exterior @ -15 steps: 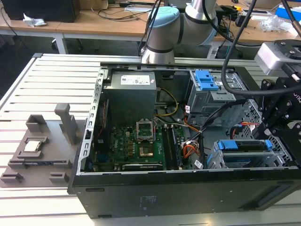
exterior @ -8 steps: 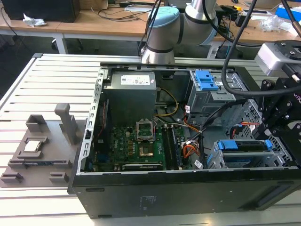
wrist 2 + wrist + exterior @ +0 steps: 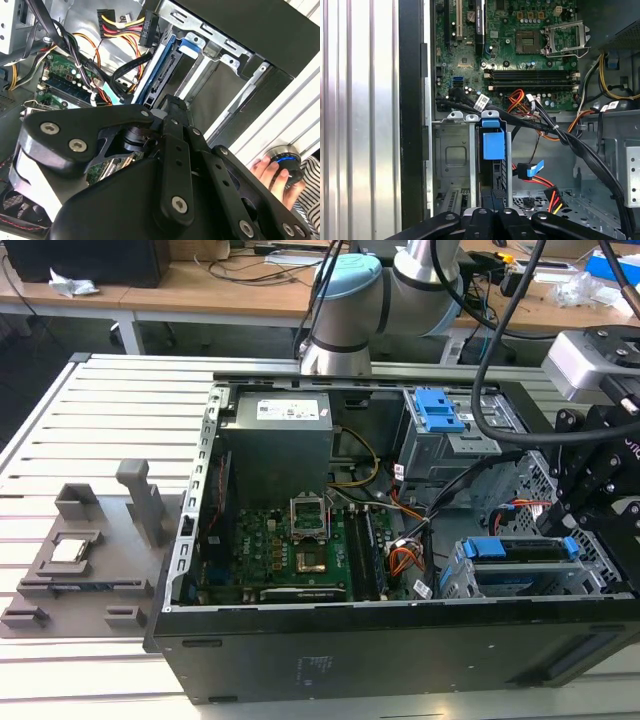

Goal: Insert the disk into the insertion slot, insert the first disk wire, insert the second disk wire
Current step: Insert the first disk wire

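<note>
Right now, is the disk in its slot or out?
In: the disk sits between the metal walls of the slot, blue frame showing.

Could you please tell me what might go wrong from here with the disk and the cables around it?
The black cable bundle drapes right past the drive cage, so the claw could snag it. The disk could jam if pushed tilted between the cage's walls. A person's hand rests near the case in the second wrist view, perhaps close enough to be struck.
</note>
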Controlling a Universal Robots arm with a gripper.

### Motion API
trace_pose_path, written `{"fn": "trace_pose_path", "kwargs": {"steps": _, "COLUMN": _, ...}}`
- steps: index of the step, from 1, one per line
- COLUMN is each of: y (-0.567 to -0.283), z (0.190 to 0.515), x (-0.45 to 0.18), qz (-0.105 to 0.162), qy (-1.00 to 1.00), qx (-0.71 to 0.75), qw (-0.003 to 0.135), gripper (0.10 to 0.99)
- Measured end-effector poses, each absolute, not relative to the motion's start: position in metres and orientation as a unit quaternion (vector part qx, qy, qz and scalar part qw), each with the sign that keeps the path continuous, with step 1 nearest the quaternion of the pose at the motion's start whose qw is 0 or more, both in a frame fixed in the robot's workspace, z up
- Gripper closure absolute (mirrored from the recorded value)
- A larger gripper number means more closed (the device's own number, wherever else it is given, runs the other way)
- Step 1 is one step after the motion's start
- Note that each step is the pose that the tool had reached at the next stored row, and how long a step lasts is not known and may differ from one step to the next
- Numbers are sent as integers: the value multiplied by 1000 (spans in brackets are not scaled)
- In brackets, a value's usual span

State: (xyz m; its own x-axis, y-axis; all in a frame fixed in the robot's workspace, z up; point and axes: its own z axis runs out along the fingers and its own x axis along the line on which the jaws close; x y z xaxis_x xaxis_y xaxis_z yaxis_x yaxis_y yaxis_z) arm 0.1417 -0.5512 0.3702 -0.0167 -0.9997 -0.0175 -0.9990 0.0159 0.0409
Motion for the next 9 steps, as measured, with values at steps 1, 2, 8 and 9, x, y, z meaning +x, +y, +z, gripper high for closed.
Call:
{"fn": "trace_pose_path", "kwargs": {"steps": 1, "y": -551, "z": 370, "x": 142, "qz": -21, "qy": -713, "qx": 701, "qw": 8, "gripper": 918}}
{"fn": "trace_pose_path", "kwargs": {"steps": 2, "y": -551, "z": 370, "x": 142, "qz": -21, "qy": -713, "qx": 701, "qw": 8, "gripper": 918}}
{"fn": "trace_pose_path", "kwargs": {"steps": 8, "y": -550, "z": 370, "x": 142, "qz": -21, "qy": -709, "qx": 705, "qw": 8, "gripper": 784}}
{"fn": "trace_pose_path", "kwargs": {"steps": 9, "y": -550, "z": 370, "x": 142, "qz": -21, "qy": -699, "qx": 715, "qw": 8, "gripper": 784}}
